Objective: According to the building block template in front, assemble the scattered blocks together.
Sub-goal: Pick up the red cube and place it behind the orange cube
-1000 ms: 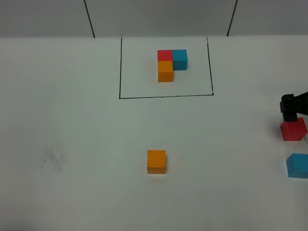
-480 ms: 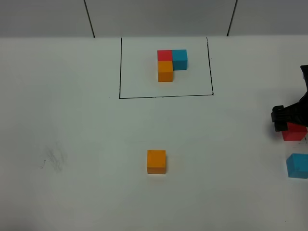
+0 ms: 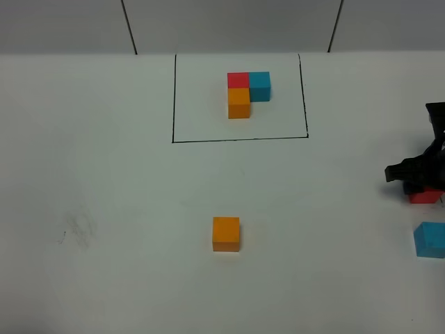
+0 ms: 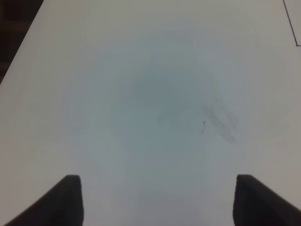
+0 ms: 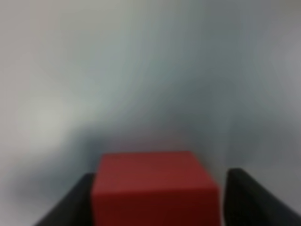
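Observation:
The template of a red [image 3: 238,79], a blue [image 3: 260,85] and an orange block [image 3: 238,102] stands inside the black outlined rectangle [image 3: 240,140] at the back. A loose orange block [image 3: 226,234] lies mid-table. A loose blue block [image 3: 430,240] lies at the right edge. My right gripper [image 3: 416,175] is low over the loose red block [image 3: 425,197] and hides most of it. In the right wrist view the red block [image 5: 155,197] sits between the spread fingers of the gripper [image 5: 160,175], with a gap on one side. My left gripper [image 4: 157,179] is open over bare table.
A faint grey smudge [image 3: 76,229] marks the white table [image 3: 125,181] at the left; it also shows in the left wrist view [image 4: 218,120]. A grey wall with two dark seams runs behind the table.
My right gripper has moved left and down over the red block, which now shows only as a sliver. The other blocks have not moved.

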You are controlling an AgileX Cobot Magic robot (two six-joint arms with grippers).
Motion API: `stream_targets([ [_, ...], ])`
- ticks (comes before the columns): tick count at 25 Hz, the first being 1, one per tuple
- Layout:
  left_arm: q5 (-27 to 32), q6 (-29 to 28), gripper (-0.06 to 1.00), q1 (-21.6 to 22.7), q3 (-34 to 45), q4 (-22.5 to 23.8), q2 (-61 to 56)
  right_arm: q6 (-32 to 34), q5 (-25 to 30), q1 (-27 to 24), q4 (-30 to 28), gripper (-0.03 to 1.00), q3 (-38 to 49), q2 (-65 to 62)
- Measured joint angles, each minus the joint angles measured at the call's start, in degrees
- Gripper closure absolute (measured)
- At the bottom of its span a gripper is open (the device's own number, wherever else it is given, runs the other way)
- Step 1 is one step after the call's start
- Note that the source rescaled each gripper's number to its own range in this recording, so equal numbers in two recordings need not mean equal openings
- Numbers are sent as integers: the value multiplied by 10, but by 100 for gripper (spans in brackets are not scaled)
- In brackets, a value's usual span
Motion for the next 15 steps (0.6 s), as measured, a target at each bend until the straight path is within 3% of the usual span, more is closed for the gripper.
stream_targets([
  [1, 0, 0, 45, 0, 0, 0, 0, 0, 0, 0, 0, 70, 0, 0],
  [8, 0, 0, 45, 0, 0, 0, 0, -11, 6, 14, -3, 68, -1, -58],
  [15, 0, 0, 45, 0, 0, 0, 0, 77, 41, 116, 37, 68, -33, -111],
])
